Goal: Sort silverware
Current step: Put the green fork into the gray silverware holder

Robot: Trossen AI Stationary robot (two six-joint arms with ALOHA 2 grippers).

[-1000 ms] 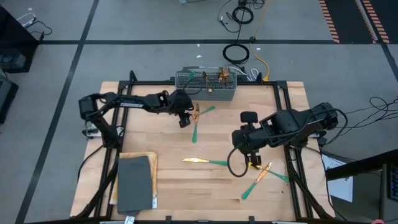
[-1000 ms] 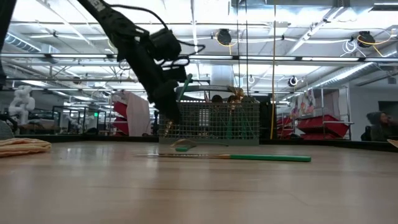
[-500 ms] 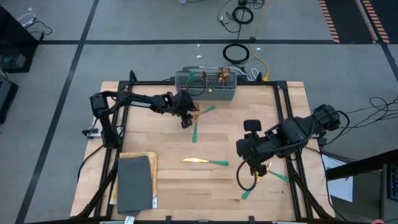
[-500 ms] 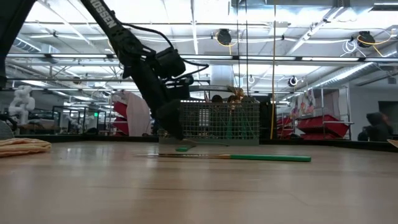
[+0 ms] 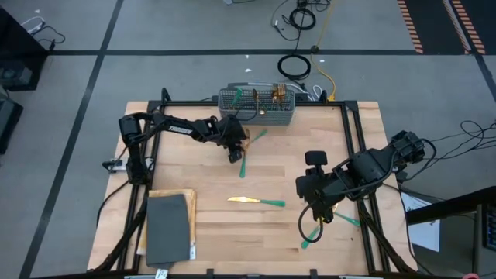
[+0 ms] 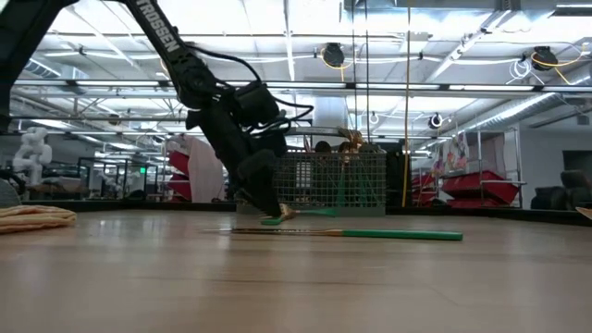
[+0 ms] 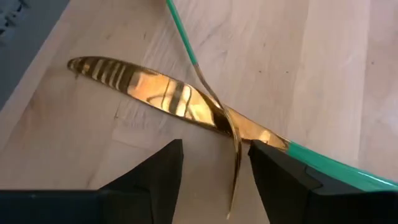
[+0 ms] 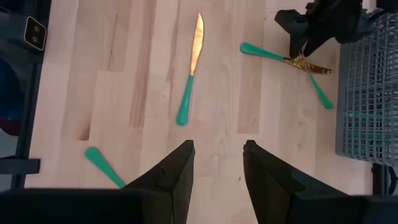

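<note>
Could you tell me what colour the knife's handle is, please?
Teal green, under a gold blade: the knife shows best in the right wrist view.

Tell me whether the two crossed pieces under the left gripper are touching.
Touching. In the left wrist view, the fork lies across the knife, crossing directly on its gold blade.

Bare wood mid-table around lone knife (image 5: 256, 201); wire basket (image 5: 256, 105) blocks far edge.

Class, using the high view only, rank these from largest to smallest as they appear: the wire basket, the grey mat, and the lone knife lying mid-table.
1. Grey mat, largest.
2. Wire basket, narrower.
3. Knife, slimmest by far.
</note>
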